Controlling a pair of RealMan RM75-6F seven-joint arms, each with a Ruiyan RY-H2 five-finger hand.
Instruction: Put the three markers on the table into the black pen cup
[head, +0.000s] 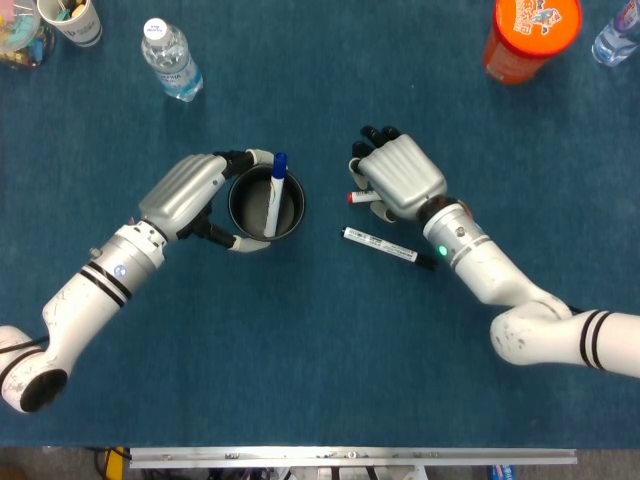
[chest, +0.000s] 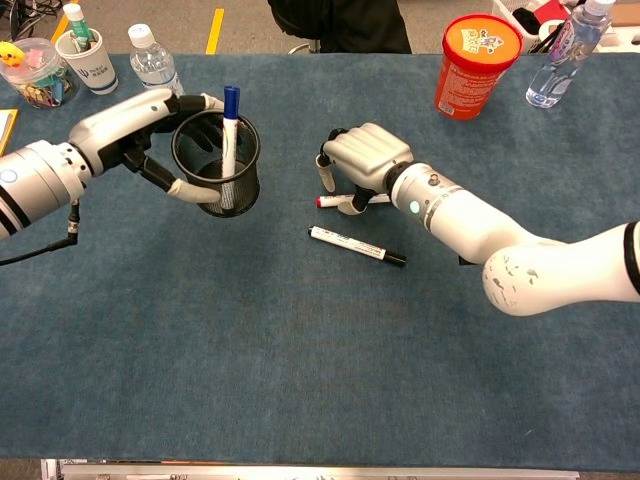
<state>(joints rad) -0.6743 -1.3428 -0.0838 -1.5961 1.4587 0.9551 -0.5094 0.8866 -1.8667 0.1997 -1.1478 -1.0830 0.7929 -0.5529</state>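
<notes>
My left hand (head: 188, 190) (chest: 135, 122) grips the black mesh pen cup (head: 266, 207) (chest: 215, 168) from its left side. A blue-capped marker (head: 274, 192) (chest: 229, 130) stands upright in the cup. My right hand (head: 400, 178) (chest: 366, 156) is curled down over a red-capped marker (head: 353, 197) (chest: 328, 201) that lies on the table. Thumb and fingers sit on either side of the marker, and its red tip and part of its white barrel show; whether the grip has closed is hidden. A black-capped marker (head: 390, 248) (chest: 357, 246) lies just in front of that hand.
An orange canister (head: 535, 30) (chest: 478, 50) and a water bottle (head: 615, 35) (chest: 560, 55) stand at the back right. Another bottle (head: 172, 60) (chest: 153, 62), a paper cup of pens (head: 72, 20) (chest: 85, 55) and a plastic tub (chest: 30, 75) stand at the back left.
</notes>
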